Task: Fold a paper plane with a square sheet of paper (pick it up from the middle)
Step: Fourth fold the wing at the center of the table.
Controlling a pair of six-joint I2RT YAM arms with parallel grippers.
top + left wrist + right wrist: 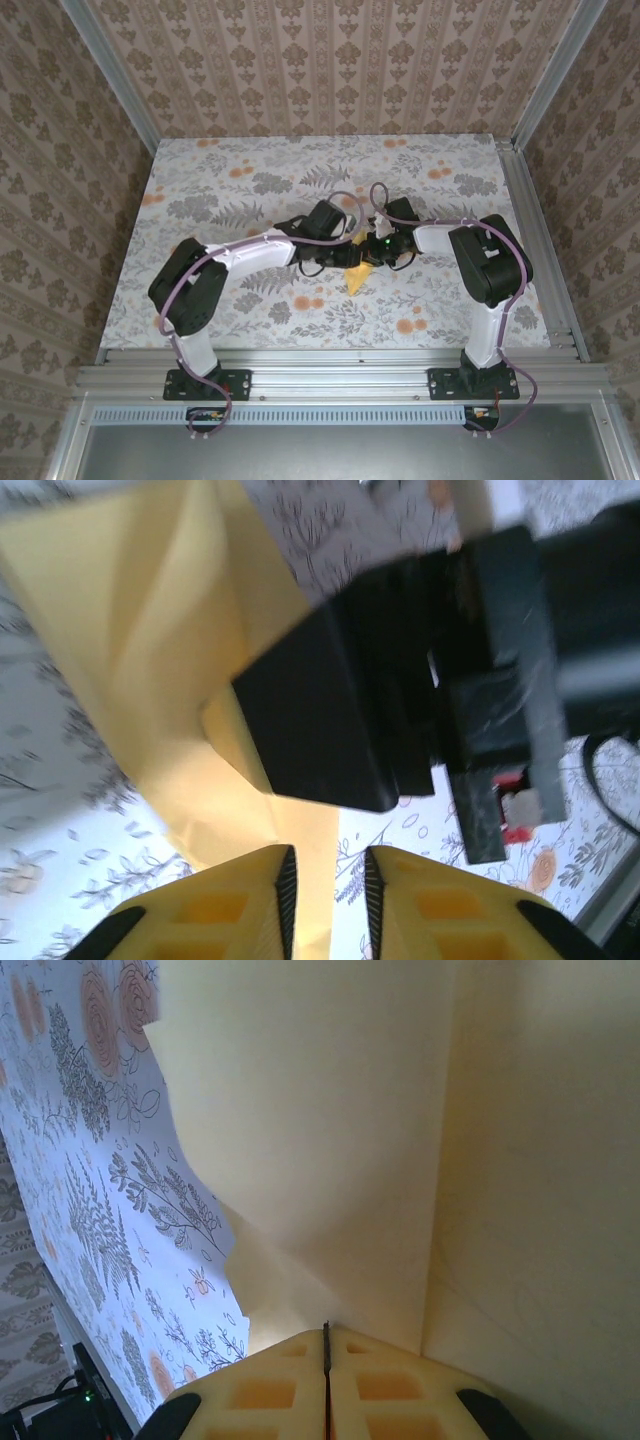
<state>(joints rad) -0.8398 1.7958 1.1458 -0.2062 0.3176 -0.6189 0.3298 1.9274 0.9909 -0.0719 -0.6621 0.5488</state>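
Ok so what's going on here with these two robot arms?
Both arms meet over the middle of the flowered table, working a pale-yellow sheet of paper that is partly folded. The right gripper is shut on it. The left gripper has its jaws slightly apart, with an edge of the paper between them. No finished plane yet.

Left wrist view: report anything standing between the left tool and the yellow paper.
Nothing visible. The paper reaches into the gap of the left tool; the right tool clamps it just ahead.
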